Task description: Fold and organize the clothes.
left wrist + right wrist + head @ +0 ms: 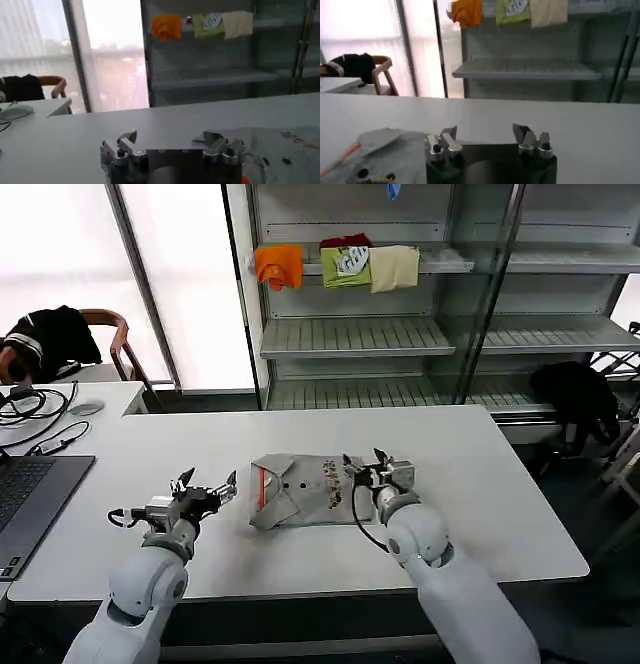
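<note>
A folded light grey shirt (300,490) with an orange-lined collar and a small multicoloured print lies flat on the white table (500,514), near the middle front. My left gripper (208,484) hovers just left of the collar end, open and holding nothing. My right gripper (365,466) stands at the shirt's right edge, also open and empty. In the left wrist view the left gripper (171,141) has its jaws wide apart, with the shirt (285,150) off to one side. From the right wrist, the right gripper (486,134) shows spread jaws beside the shirt (385,150).
A laptop (30,494) and cables (30,409) sit on the table's left end. Behind stands a shelf unit (360,334) with orange, green and cream garments (340,264). A chair with a black garment (50,339) is far left; another black garment (575,399) hangs at right.
</note>
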Controlling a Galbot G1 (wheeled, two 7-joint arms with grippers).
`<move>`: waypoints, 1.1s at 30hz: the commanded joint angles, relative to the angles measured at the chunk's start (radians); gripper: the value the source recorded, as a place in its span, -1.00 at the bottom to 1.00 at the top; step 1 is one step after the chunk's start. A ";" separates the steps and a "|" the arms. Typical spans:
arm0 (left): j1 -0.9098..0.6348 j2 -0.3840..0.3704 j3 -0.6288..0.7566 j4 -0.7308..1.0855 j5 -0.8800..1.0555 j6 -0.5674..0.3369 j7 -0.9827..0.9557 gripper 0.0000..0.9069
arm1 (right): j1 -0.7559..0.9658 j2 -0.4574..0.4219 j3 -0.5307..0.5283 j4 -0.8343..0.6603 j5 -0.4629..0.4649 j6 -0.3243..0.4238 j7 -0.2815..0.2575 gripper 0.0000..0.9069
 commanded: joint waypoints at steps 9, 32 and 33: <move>0.043 0.012 -0.030 -0.021 -0.007 0.000 0.004 1.00 | -0.016 0.218 -0.013 -0.098 0.040 -0.009 0.080 1.00; 0.054 0.004 -0.022 -0.027 -0.005 0.000 0.005 1.00 | -0.045 0.143 0.072 -0.091 0.090 -0.015 0.115 1.00; 0.055 0.002 -0.023 -0.028 -0.005 0.000 0.005 1.00 | -0.047 0.137 0.074 -0.079 0.096 -0.015 0.117 1.00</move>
